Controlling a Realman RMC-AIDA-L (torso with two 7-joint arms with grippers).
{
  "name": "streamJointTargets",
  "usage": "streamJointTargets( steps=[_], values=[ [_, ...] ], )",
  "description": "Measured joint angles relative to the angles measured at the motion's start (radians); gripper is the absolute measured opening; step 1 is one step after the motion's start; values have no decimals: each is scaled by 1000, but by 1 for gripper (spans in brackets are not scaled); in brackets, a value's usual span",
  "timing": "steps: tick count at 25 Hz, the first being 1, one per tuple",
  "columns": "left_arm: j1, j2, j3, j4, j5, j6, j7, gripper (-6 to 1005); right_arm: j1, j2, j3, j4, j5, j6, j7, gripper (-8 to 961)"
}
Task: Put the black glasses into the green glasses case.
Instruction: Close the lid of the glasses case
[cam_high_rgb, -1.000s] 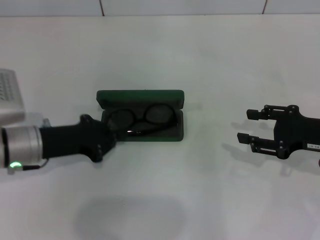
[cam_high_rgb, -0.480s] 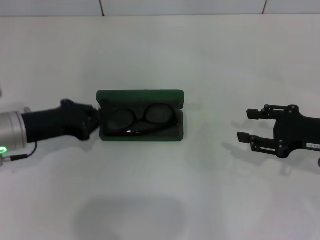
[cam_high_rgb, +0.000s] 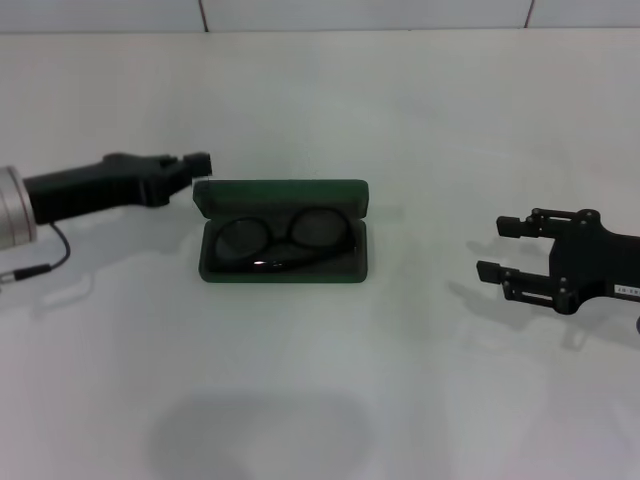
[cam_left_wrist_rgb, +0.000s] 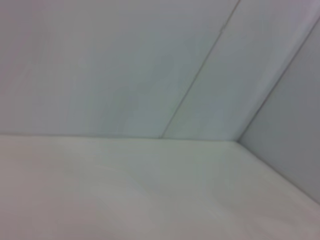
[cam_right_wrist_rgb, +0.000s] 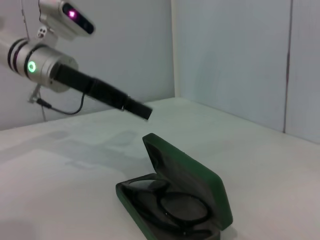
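Since a second ago the left gripper (cam_high_rgb: 196, 163) is pulling back and up from the front-left corner of the green glasses case (cam_high_rgb: 283, 243); it is now hovering just beside the lid's left end, clear of the case. Its fingers are closed. The right gripper (cam_high_rgb: 493, 250) is sitting parked well to the right of the case, fingers spread wide and holding nothing, unchanged.

The black glasses (cam_high_rgb: 283, 240) are lying inside the case's lower half, lenses facing up, with the lid standing open behind them on the white table (cam_high_rgb: 320, 400). Placement is looking done; only the lid is left open.

Handling judgement: the glasses are looking light, thin and fragile, with smooth lenses likely to slip and smear. Any regrasp should be taking the bridge or a temple near the hinge, not a lens. The case is looking rigid.

The right wrist view is showing the lid's tilt and the left arm raised above the table, which the head view flattens. The left wrist view is showing only bare wall and table.
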Motion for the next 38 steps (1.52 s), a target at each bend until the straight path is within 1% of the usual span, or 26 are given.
streamJointTargets(
  steps=[2, 5, 7, 11, 12, 15, 17, 18, 22, 25, 34, 38],
  values=[
    [8, -19, 5, 87, 11, 0, -65, 63, 1, 0, 2, 5, 0, 0, -1, 601],
    [2, -46, 27, 224, 79, -15, -200, 64, 1, 0, 2, 6, 0, 0, -8, 601],
    [-2, -48, 93, 287, 98, -56, -295, 65, 1, 0, 2, 6, 0, 0, -10, 601],
    [-1, -45, 281, 413, 148, -179, -507, 66, 0, -1, 2, 17, 7, 2, -17, 601],
    [-2, -45, 310, 437, 181, -200, -559, 67, -1, -2, 2, 20, 9, 2, -21, 601],
    [-19, -46, 441, 516, 334, -267, -758, 68, -5, -1, 2, 22, 10, 3, -24, 601],
    [-31, -45, 517, 538, 407, -299, -865, 68, -8, -1, 2, 22, 10, 4, -24, 601],
    [-36, -45, 538, 542, 426, -307, -899, 69, -10, -1, 2, 22, 10, 4, -24, 601],
    [-36, -48, 560, 543, 440, -333, -935, 70, -11, -1, 12, 34, 11, 4, -33, 601],
    [-27, -49, 567, 540, 431, -352, -938, 71, -11, 0, 14, 42, 15, 4, -47, 601],
    [15, -48, 634, 516, 429, -439, -931, 74, -11, 0, 14, 45, 23, 7, -49, 603],
    [27, -47, 652, 516, 429, -453, -923, 75, -11, -1, 14, 45, 24, 8, -49, 603]
  ],
)
